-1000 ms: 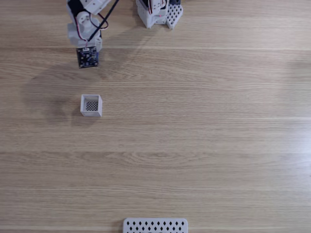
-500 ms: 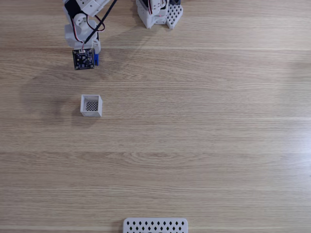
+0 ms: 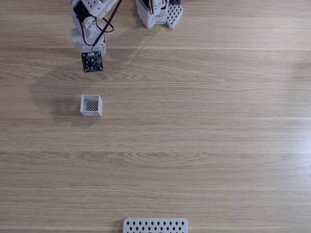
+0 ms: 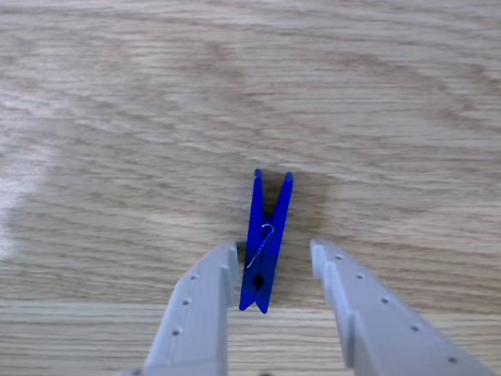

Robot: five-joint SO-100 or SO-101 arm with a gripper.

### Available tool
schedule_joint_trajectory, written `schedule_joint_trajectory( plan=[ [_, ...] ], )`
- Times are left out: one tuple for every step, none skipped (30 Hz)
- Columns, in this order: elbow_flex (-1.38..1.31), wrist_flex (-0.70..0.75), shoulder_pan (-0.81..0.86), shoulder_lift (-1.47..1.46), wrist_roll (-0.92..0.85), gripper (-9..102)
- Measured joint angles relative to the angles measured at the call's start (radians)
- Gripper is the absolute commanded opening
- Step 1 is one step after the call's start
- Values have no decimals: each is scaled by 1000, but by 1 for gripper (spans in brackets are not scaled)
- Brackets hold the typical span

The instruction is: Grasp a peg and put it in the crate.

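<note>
In the other view you are looking down past your light grey two-finger gripper (image 4: 275,255), and its jaws are standing spread apart. The bright blue clothespin-shaped peg (image 4: 264,240) is lying flat on the pale wood-grain table (image 4: 100,121) between the two fingers (image 4: 198,303). Its lower end is sitting just beside the inner edge of the finger on the left of that view, so close that you cannot tell whether they are touching, while a clear gap is showing between the peg and the finger on the right. So your gripper is released and is holding nothing. The peg's forked end is pointing away from the gripper, and a thin wire spring is showing on its middle.

In the fixed view your white arm (image 3: 87,24) is reaching in from the top edge, with a small dark circuit board (image 3: 92,61) facing up at its end. The small white square open-topped crate (image 3: 91,105) with the dark mesh bottom is standing on the table below the board in that picture, apart from the arm. A wide white perforated plate (image 3: 155,226) is lying at the bottom edge, well apart from the crate.
</note>
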Motion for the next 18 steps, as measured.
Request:
schedule_joint_trajectory(
  plan=[
    [6,-3,0,5,0,14],
    [12,-8,-2,9,0,14],
    [17,-9,-2,12,0,14],
    [23,-14,-2,17,3,13],
    [28,-17,-2,21,6,11],
    [32,-18,-2,25,9,8],
    [37,-17,-2,28,9,4],
    [41,-17,-3,32,9,0],
    [46,-17,-3,32,9,-3],
    [49,-15,0,32,9,-3],
    [51,-15,2,34,9,-2],
    [52,-15,2,34,9,0],
    [54,-12,2,38,9,0],
    [54,-2,0,44,9,0],
    [55,0,-2,55,9,0],
    [55,0,-3,69,9,-1],
    [55,-2,-3,84,9,-1],
    [55,-8,-3,101,9,-1]
  ],
)
